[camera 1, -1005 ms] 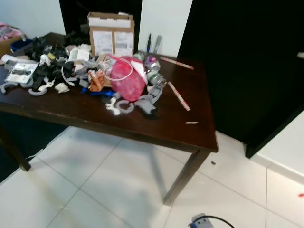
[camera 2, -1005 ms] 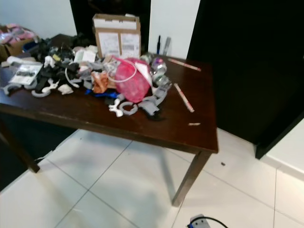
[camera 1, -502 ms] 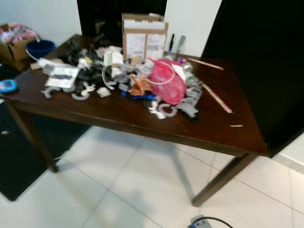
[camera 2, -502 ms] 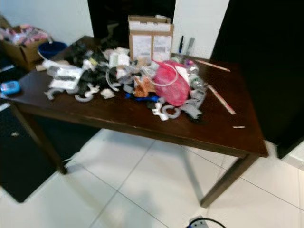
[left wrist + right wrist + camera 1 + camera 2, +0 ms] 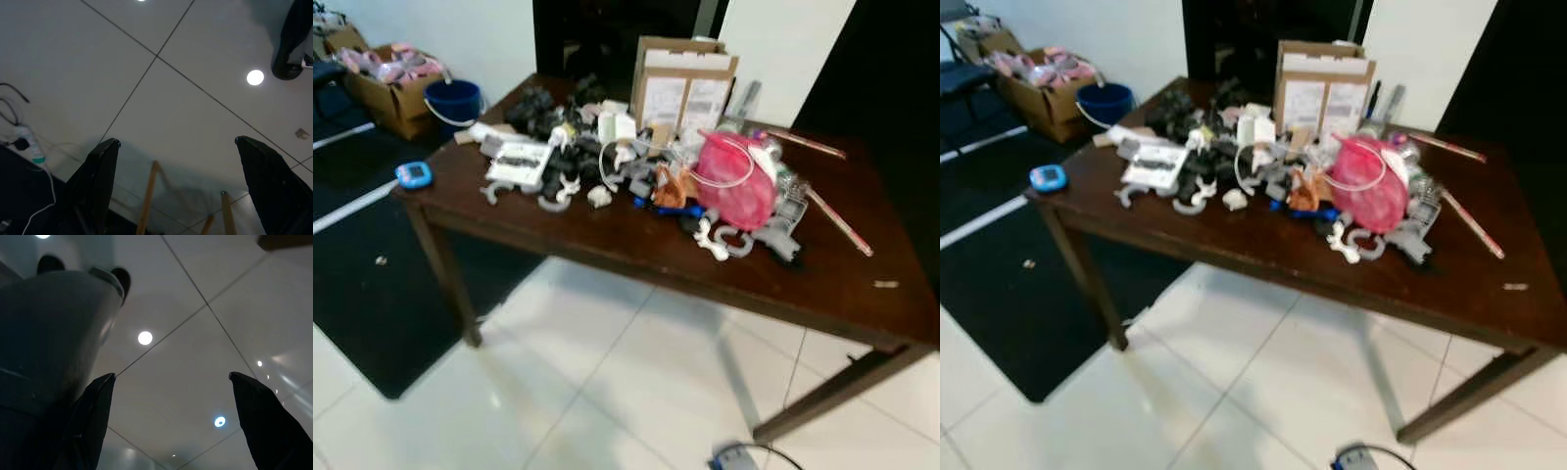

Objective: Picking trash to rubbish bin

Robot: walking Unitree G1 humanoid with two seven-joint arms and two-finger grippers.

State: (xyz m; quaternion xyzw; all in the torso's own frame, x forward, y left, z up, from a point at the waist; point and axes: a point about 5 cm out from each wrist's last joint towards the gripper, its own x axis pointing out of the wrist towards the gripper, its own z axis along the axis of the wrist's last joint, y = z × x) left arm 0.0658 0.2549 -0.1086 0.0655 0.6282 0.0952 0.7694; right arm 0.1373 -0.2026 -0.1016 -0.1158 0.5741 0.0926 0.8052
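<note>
White floor tiles (image 5: 607, 392) run under a dark wooden surface (image 5: 636, 257) that stands against a pale wall, with a black mat (image 5: 372, 304) on the floor off its left end. Clutter is heaped along the surface's far half: a cardboard box (image 5: 683, 86) upright at the far edge, a pile of grey and black odds and ends (image 5: 573, 147) toward the far-left corner, a flat white packet (image 5: 517, 163) near the left edge, a blue gadget (image 5: 413, 174) at the front-left corner, and a pink mesh bag (image 5: 736, 183) sitting toward the right of the heap with white and grey curved plastic bits (image 5: 724, 240) just in front of it. A long thin stick (image 5: 840, 220) lies near the right edge, and a small scrap (image 5: 885, 285) rests alone by the front-right corner. Beyond the left end a blue bucket (image 5: 453, 102) stands beside a carton of pink things (image 5: 399, 78); whether the bucket is the bin I cannot tell. Both arms hang low: the left end effector (image 5: 176, 186) and the right end effector (image 5: 168, 416) each point at bare tile with fingers spread wide, gripping nothing. The pink bag looks soft and light, likely to sag, so pinching a gathered fold near its top seems best; the plastic bits look stiff and light, easy to nip by an edge.
</note>
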